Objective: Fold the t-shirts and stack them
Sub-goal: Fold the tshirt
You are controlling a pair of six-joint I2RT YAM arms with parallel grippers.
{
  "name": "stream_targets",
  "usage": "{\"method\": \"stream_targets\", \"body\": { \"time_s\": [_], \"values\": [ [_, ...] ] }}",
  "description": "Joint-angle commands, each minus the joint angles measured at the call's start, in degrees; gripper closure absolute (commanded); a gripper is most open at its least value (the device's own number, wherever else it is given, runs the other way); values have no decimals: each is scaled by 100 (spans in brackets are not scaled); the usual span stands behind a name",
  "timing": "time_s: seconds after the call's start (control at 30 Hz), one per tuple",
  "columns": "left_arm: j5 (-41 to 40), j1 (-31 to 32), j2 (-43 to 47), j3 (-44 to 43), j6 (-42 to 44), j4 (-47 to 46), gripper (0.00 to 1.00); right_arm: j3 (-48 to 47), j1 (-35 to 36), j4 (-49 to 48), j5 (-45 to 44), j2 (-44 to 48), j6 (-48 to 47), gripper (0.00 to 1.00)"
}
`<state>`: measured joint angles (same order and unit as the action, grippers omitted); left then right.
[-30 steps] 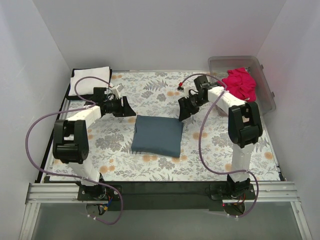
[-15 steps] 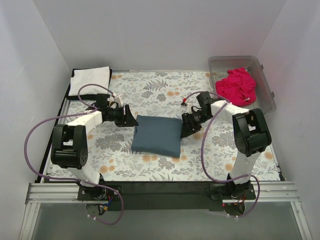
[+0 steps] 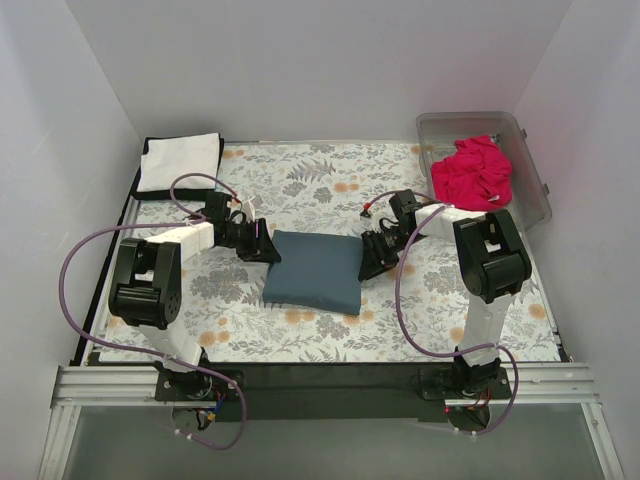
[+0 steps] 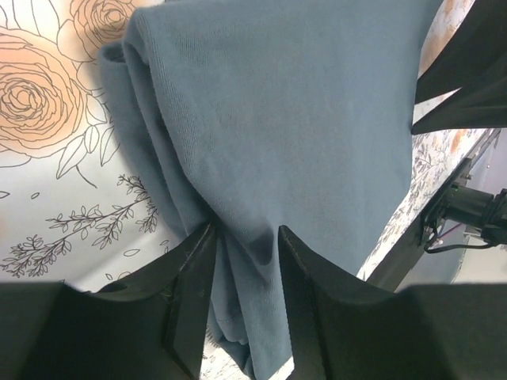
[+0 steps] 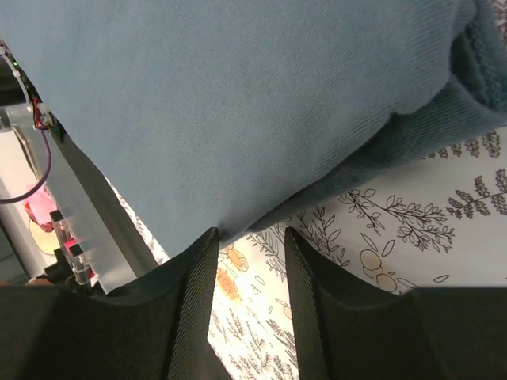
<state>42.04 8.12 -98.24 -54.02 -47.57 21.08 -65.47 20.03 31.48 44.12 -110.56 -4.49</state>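
Slate-blue t-shirt [image 3: 315, 272] | left tool [image 4: 245, 231] closing on its edge | right tool [image 5: 249, 235] parted at opposite edge

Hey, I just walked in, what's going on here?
The robot is handling a folded slate-blue shirt on the floral cloth. The left gripper has a bunched fold of it between its fingers; the right gripper sits open at the opposite edge. A folded white shirt lies far left; a pink shirt is crumpled in the clear bin.
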Motion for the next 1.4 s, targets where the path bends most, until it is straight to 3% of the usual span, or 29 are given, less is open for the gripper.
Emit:
{"method": "stream_targets", "body": {
  "time_s": [0.0, 0.07, 0.1, 0.2, 0.27, 0.5, 0.67, 0.8, 0.87, 1.37],
  "values": [
    [-73, 49, 94, -21, -6, 28, 65, -159, 45, -64, 158, -26, 19, 57],
    [-91, 49, 112, -3, -24, 1, 73, -168, 36, -72, 176, -53, 18, 65],
    [-100, 49, 129, -3, -33, -7, 77, -168, 45, -64, 167, -53, 10, 74],
    [-188, 49, 182, 14, -42, -16, 91, -159, 36, -55, 124, -44, 10, 86],
    [-222, 41, 199, 41, -50, -8, 98, -168, 45, -46, 53, -9, 1, 99],
    [-750, -144, 472, 94, 142, 176, 100, -255, 10, 86, -342, 149, -140, 99],
    [-426, -144, 209, 67, 196, 186, 100, -387, 1, 129, -71, -8, -184, 99],
    [-337, -144, 156, 32, 178, 186, 100, -370, 1, 86, 614, 105, -149, 64],
    [-319, -144, 138, 32, 169, 186, 100, -326, 27, -1, 651, 114, -26, 61],
    [-319, -144, 155, 76, 152, 107, 100, -554, 273, -134, 589, -466, 168, 62]
  ]
}}
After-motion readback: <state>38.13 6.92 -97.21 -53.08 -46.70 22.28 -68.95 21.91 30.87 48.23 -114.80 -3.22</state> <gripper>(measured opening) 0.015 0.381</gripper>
